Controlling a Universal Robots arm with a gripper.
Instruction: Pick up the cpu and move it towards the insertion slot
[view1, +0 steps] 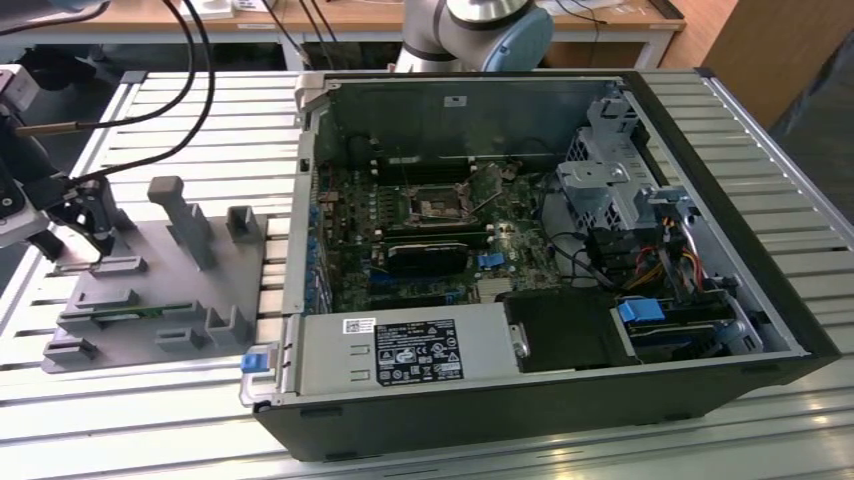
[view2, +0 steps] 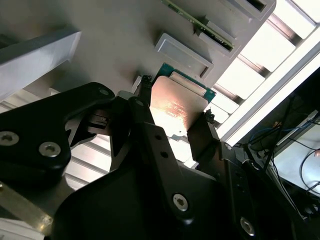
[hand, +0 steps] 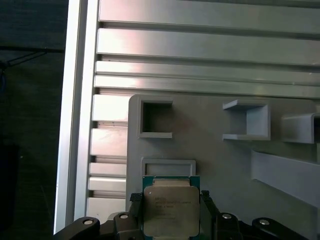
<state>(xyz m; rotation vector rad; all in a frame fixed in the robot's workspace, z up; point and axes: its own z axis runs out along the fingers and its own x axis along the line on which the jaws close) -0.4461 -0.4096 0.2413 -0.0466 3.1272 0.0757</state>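
Observation:
The cpu (hand: 169, 210), a flat square chip with a silvery top and a green rim, sits between my gripper's (hand: 169, 199) two black fingers. The fingers press on its two opposite edges, just by a shallow rectangular pocket (hand: 168, 167) of the grey fixture plate (hand: 210, 160). In the second wrist view the cpu (view2: 177, 107) shines between the same fingers of the gripper (view2: 176, 100). In the exterior view my gripper (view1: 91, 243) stands over the fixture plate (view1: 147, 300) at the exterior view's left. The insertion slot (view1: 438, 205) is a square framed socket on the green board inside the open computer case (view1: 534, 400).
Upright grey posts (view1: 180, 215) and small holders rise from the fixture plate. A narrow green circuit strip (view1: 140, 312) lies in one holder. Black cables (view1: 187, 90) hang at the back left. The case walls, drive cage (view1: 607, 190) and power supply (view1: 400, 350) surround the board.

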